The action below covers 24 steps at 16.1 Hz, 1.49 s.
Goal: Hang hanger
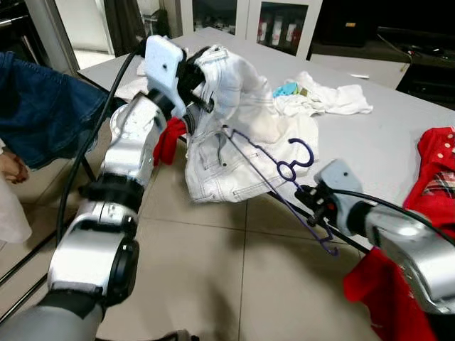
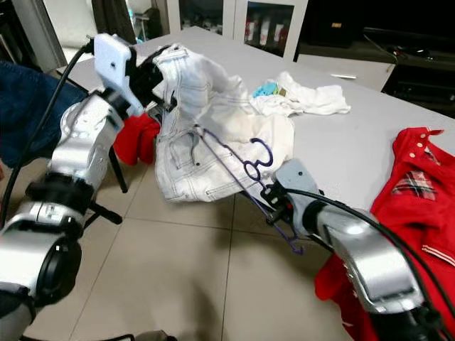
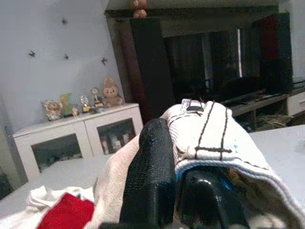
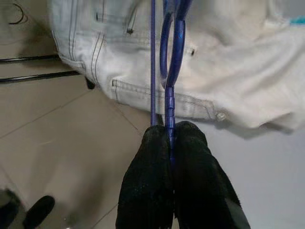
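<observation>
We held the white trousers [image 1: 234,128] raised at the grey table [image 1: 398,128] edge, left gripper [image 3: 183,183] clenched on the waistband. The right gripper [image 4: 171,143] pinched the purple hanger [image 1: 281,174], in front of the trousers. Its thin wire might twist free or snag.

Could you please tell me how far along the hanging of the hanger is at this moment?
Done: the right gripper is shut on the thin purple wire hanger, and the left gripper pinches the white denim garment at the grey table edge. In hand: working the hanger into the garment. Left: hanging it up.
</observation>
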Motion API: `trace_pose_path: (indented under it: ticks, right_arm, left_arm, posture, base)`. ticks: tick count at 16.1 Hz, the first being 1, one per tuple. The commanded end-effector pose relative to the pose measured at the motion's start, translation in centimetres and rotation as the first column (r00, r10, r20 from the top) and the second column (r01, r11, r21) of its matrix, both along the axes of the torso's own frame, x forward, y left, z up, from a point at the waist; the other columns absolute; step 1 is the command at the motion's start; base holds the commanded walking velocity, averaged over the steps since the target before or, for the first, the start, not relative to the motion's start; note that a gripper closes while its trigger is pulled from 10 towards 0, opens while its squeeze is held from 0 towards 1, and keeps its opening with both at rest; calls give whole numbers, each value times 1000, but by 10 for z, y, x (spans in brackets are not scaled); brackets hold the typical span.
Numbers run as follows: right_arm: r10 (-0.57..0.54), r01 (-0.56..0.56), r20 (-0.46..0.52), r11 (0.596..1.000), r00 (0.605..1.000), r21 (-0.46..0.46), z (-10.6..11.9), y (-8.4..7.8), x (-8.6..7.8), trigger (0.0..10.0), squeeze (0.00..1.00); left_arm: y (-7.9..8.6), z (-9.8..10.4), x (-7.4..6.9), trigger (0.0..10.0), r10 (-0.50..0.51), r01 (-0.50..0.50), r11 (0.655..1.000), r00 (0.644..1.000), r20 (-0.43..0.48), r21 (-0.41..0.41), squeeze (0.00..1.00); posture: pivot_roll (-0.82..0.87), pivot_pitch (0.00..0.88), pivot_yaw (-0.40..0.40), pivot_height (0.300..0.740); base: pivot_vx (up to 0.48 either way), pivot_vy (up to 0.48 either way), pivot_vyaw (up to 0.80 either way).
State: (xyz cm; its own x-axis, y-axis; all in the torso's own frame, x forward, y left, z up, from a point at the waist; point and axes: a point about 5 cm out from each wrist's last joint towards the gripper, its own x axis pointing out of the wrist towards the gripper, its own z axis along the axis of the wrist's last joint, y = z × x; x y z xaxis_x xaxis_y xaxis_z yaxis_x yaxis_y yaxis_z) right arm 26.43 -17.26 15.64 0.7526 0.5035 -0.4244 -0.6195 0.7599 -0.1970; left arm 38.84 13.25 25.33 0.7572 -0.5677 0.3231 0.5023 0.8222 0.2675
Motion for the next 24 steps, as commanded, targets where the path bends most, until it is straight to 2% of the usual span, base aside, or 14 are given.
trace_pose_path:
  ticks: [1, 2, 3, 6, 9, 12, 13, 15, 16, 19, 21, 22, 23, 24]
  right_arm:
    - [2, -4, 63, 1000, 998, 30, 9, -2, -2, 4824, 0]
    - [-21, 17, 83, 999, 996, 48, 11, -2, -3, 9608, 0]
    - [-59, 53, 106, 997, 993, 59, 11, -3, -1, 10000, 0]
    - [-189, 169, 177, 978, 966, 120, 19, -9, 10, 10000, 0]
    - [-207, 168, 217, 968, 954, 188, 26, -8, 13, 10000, 0]
    - [-182, 140, 225, 972, 957, 191, 27, -6, 13, 10000, 0]
    - [-199, 156, 230, 969, 953, 191, 28, -8, 16, 10000, 0]
    - [-250, 203, 251, 959, 935, 200, 31, -16, 20, 10000, 0]
    - [-261, 210, 255, 955, 931, 208, 33, -17, 21, 10000, 0]
    - [-283, 211, 293, 944, 913, 254, 36, -22, 18, 10000, 0]
    - [-279, 209, 295, 946, 914, 248, 32, -23, 15, 10000, 0]
    - [-282, 214, 289, 946, 915, 245, 28, -23, 14, 10000, 0]
    - [-285, 218, 287, 945, 914, 244, 27, -24, 14, 10000, 0]
    - [-287, 221, 286, 945, 914, 242, 25, -24, 15, 10000, 0]
  left_arm:
    - [3, 3, -5, 10000, -18, 17, 999, 1000, -9, -36, 0]
    - [9, -2, -8, 10000, -15, 12, 997, 999, -37, -75, 0]
    - [15, -7, -13, 10000, -8, -1, 993, 997, -72, -119, 0]
    - [27, -19, -35, 10000, 6, -27, 985, 992, -124, -169, 0]
    - [29, -9, -56, 10000, 4, -23, 988, 992, -126, -150, 0]
    - [14, 26, -72, 10000, -85, 84, 996, 996, -6, -22, 0]
    - [6, 44, -84, 10000, -176, 175, 984, 984, 28, 33, 0]
    - [8, 53, -96, 10000, -240, 239, 966, 971, 8, 95, 0]
    - [9, 53, -98, 10000, -247, 246, 964, 969, 1, 98, 0]
    - [27, 45, -100, 10000, -186, 185, 983, 980, -66, -14, 0]
    - [41, 28, -100, 10000, -103, 79, 982, 986, -134, -171, 0]
    - [48, 12, -103, 10000, -57, 8, 968, 980, -190, -251, 0]
    - [51, 5, -106, 10000, -38, -24, 959, 976, -213, -283, 0]
    - [53, -10, -116, 10000, -13, -78, 937, 967, -256, -341, 0]
  posture:
    - [-70, 0, 1, 740]
    - [-65, 0, 0, 740]
    - [-58, 0, -3, 740]
    - [-31, 0, -14, 740]
    - [15, 0, -40, 740]
    - [28, 0, -50, 740]
    - [24, 0, -47, 740]
    - [20, 0, -43, 740]
    - [19, 0, -40, 740]
    - [30, 0, -41, 740]
    - [36, 0, -43, 740]
    - [41, 0, -46, 740]
    - [46, 0, -48, 740]
    - [53, 0, -51, 740]
  base:
    - [0, 0, 0]
    - [0, 0, 0]
    - [0, 0, 0]
    - [0, 0, 0]
    - [0, 0, 0]
    - [0, 0, 0]
    - [0, 0, 0]
    - [0, 0, 0]
    - [0, 0, 0]
    - [0, 0, 0]
    - [0, 0, 0]
    - [0, 0, 0]
    - [0, 0, 0]
    - [0, 0, 0]
